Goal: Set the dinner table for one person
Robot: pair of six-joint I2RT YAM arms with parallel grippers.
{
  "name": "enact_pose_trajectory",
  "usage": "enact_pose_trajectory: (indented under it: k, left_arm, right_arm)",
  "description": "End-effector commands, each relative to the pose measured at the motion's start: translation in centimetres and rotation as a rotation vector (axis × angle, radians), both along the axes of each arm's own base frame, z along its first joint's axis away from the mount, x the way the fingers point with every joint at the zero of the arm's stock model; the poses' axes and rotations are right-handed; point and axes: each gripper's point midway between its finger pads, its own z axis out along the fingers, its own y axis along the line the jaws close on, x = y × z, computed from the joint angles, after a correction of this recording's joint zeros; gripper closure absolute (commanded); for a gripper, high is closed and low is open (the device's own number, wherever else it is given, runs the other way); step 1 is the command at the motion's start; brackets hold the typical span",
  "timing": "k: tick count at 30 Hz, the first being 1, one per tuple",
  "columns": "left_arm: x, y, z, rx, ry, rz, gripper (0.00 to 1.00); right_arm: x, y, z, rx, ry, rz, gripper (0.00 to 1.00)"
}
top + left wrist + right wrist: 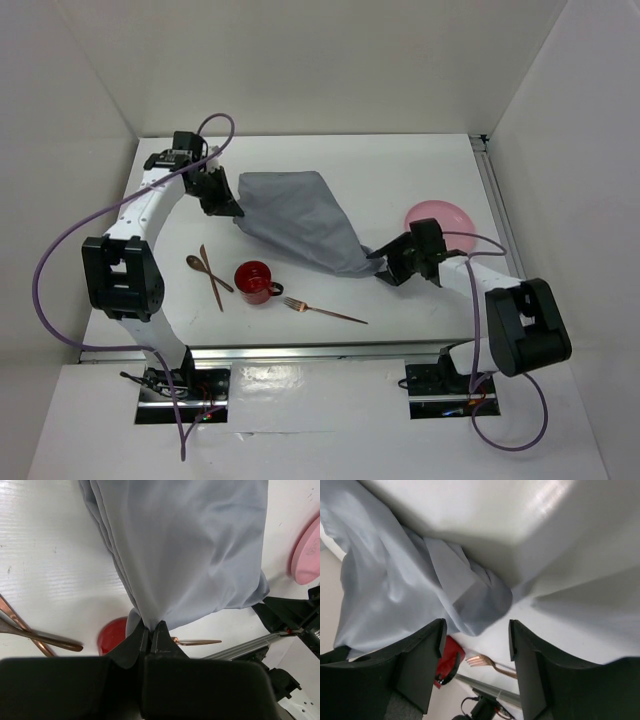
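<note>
Large flat white rectangular worktop (400, 170) with metal rails along the near and right edges, lying under everything else and filling the middle of the overhead view.

Across its centre, a soft grey fabric cloth (295, 220), bunched and stretched on a diagonal from far left to near right. Broad at the left end, narrowing to a crumpled tip at the right.

Left claw (225, 205) at the cloth's far-left end. Jaws pressed together on a gathered fold of the fabric, pinched tight in the left wrist view (151, 625), with the cloth fanning out beyond the grip.

Right claw (381, 268) at the narrow near-right tip. Jaws standing well apart in the right wrist view (477, 627), with the crumpled tip just ahead of the gap and nothing pinched. Impossible to tell whether touching the fabric.

Behind the right arm, a round pink bowl (440, 215), partly hidden.

Near the front rail, a red mug (253, 282), upright. Just right of its handle, a slim copper-coloured fork (325, 311), lying flat. Left of the mug, a copper-coloured spoon (195, 263) crossed over another thin copper-coloured utensil (218, 298), kind unclear.
</note>
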Motion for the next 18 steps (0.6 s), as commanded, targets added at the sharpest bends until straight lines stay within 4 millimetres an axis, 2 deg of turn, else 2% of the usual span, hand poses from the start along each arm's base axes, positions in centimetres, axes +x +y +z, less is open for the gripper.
enact_pose_trajectory:
  k: [1, 3, 4, 5, 6, 7, 9, 10, 12, 13, 14, 16, 17, 18]
  left_arm:
    - [0.6, 0.1, 2.9, 0.0, -0.089, -0.02, 1.0]
    - [1.0, 0.1, 3.7, -0.005, -0.106, -0.012, 1.0]
    - [1.0, -0.1, 3.6, -0.014, -0.096, -0.017, 1.0]
    - [1.2, -0.1, 3.9, -0.014, -0.106, -0.017, 1.0]
    - [1.5, -0.1, 3.9, -0.018, -0.104, -0.01, 1.0]
    - [1.9, -0.1, 5.0, -0.019, -0.127, -0.01, 1.0]
    - [2.7, 0.1, 5.5, -0.027, -0.13, -0.006, 1.0]
    - [3.8, 0.4, 7.5, -0.036, -0.181, 0.0, 1.0]
    - [4.9, 0.4, 9.6, -0.076, -0.214, 0.008, 1.0]
    - [5.3, 0.2, 9.9, -0.089, -0.209, 0.0, 1.0]
    - [6.4, 0.7, 13.0, -0.104, -0.285, 0.012, 1.0]
    - [7.1, 1.4, 15.8, -0.139, -0.339, 0.031, 1.0]
    - [7.2, 2.3, 16.7, -0.151, -0.381, 0.059, 1.0]
    - [6.8, 2.3, 17.4, -0.188, -0.385, 0.054, 1.0]
  right_arm:
    - [2.9, -0.3, 0.5, -0.035, -0.053, -0.019, 0.4]
    - [3.8, -0.2, 0.2, -0.056, -0.035, -0.012, 0.52]
    - [3.5, -0.3, -0.1, -0.071, -0.004, -0.001, 0.63]
    - [3.9, -0.5, 0.3, -0.089, -0.011, -0.001, 0.87]
    - [4.4, -0.8, 0.6, -0.111, -0.025, -0.007, 0.95]
    - [5.4, -0.8, 1.8, -0.119, -0.056, -0.007, 1.0]
    - [6.4, -1.1, 4.1, -0.155, -0.118, -0.001, 1.0]
    - [8.1, -1.2, 6.6, -0.172, -0.19, -0.009, 1.0]
    - [9.5, -1.6, 9.5, -0.205, -0.263, 0.013, 1.0]
    - [10.4, -2.1, 11.1, -0.223, -0.301, 0.007, 1.0]
    - [12.1, -2.0, 14.9, -0.23, -0.388, 0.002, 1.0]
    - [13.1, -2.1, 18.2, -0.267, -0.464, 0.025, 1.0]
    - [14.1, -1.9, 21.8, -0.266, -0.548, 0.022, 1.0]
    - [14.1, -2.0, 23.5, -0.281, -0.589, 0.035, 1.0]
